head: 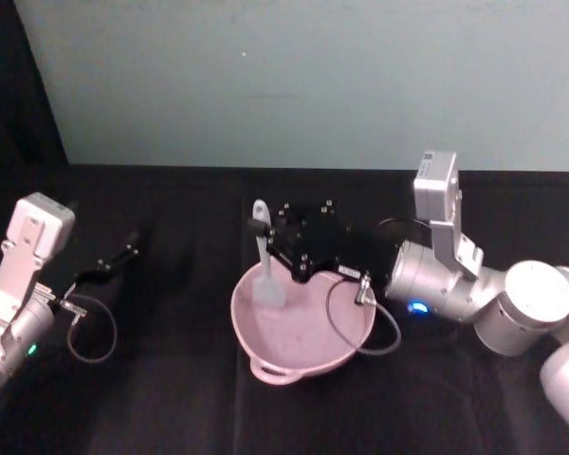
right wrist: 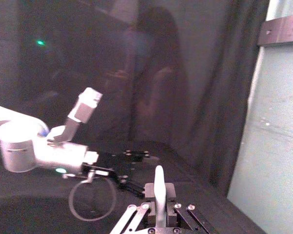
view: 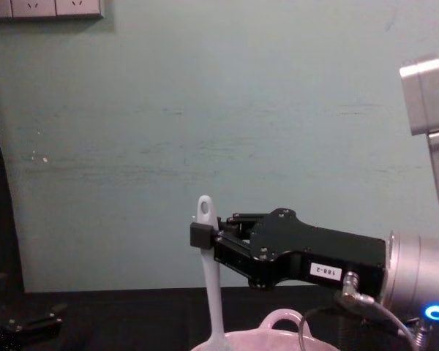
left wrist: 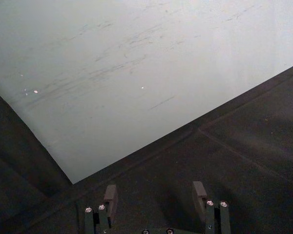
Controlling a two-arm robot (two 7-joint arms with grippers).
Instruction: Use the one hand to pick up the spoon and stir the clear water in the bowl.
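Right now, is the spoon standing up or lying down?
Standing up. The right gripper pinches the spoon near the top of its handle, and its head points down into the bowl.

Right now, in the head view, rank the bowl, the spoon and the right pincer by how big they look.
1. bowl: largest, but only narrowly.
2. right pincer: raised above the bowl and nearer the camera, so its place against the bowl is unsure.
3. spoon: held in that pincer, clearly smallest.

White spoon (head: 266, 263), upright between right gripper (head: 260, 228) jaws, head in pink bowl (head: 303, 336).
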